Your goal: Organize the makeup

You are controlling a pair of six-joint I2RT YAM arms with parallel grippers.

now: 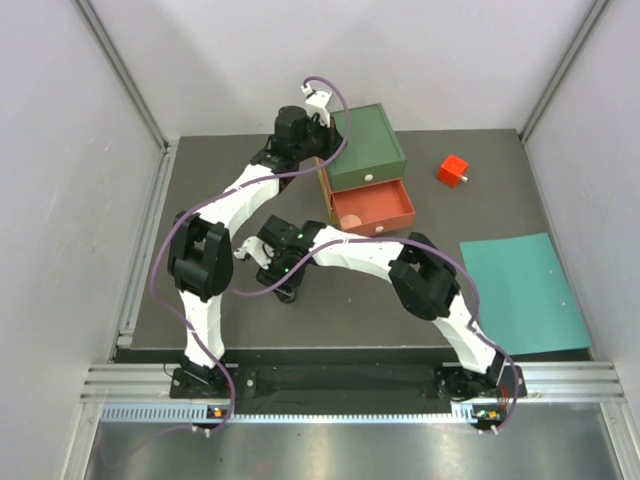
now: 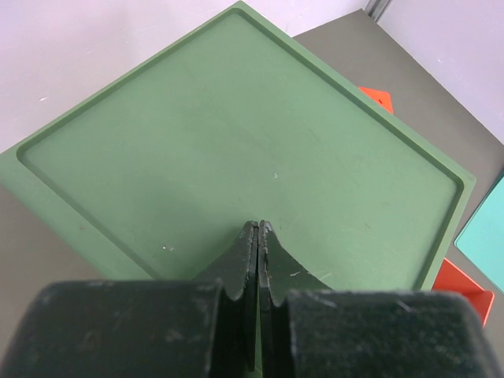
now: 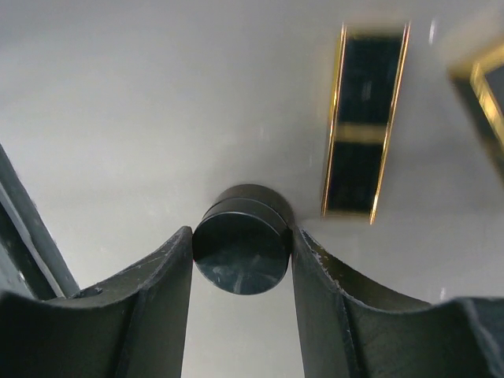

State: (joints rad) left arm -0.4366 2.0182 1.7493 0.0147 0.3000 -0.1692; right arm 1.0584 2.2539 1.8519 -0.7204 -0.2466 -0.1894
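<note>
My right pincer [image 3: 241,234] has matt-black fingers [image 3: 157,299]; between them the black disc [image 3: 240,260] looks smooth, glossy plastic. Beyond it, the gold-black case [image 3: 364,122] has shiny metallic trim. Ahead of my left pincer [image 2: 258,230], the green box top [image 2: 236,142] is matt, faintly scratched.

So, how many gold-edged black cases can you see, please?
2, right wrist view: whole case beyond the black disc, second case cut off at right. Others may be hidden.
</note>
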